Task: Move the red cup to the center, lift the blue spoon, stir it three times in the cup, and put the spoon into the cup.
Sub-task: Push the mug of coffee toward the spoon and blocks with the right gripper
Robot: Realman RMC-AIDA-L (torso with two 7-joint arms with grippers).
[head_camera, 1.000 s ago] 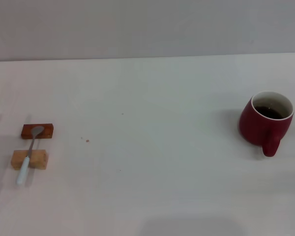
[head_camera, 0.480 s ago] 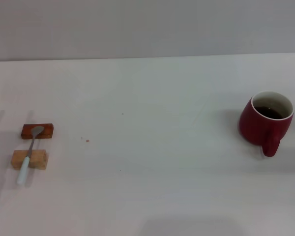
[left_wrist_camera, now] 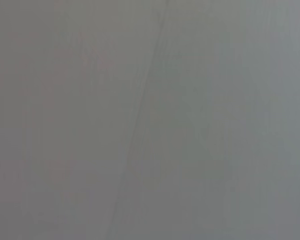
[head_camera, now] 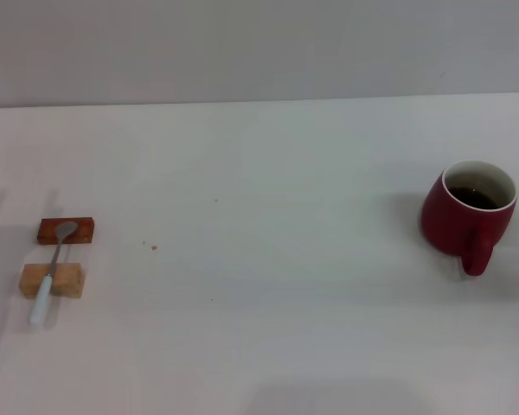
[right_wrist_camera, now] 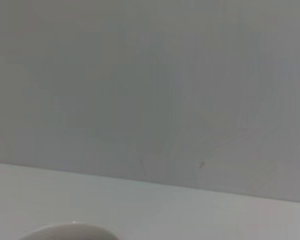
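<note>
A white counter [head_camera: 259, 173] is seen. The red cup [head_camera: 464, 216] stands far right, not centred; the blue spoon [head_camera: 50, 275] lies far left on blocks [head_camera: 52, 281]. The right arm is moving; neither arm's jaws are in view.

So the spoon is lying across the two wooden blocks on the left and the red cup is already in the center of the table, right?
Not quite. The head view shows the red cup at the table's right side, not the center. The blue spoon does lie across the two wooden blocks on the left.
</note>
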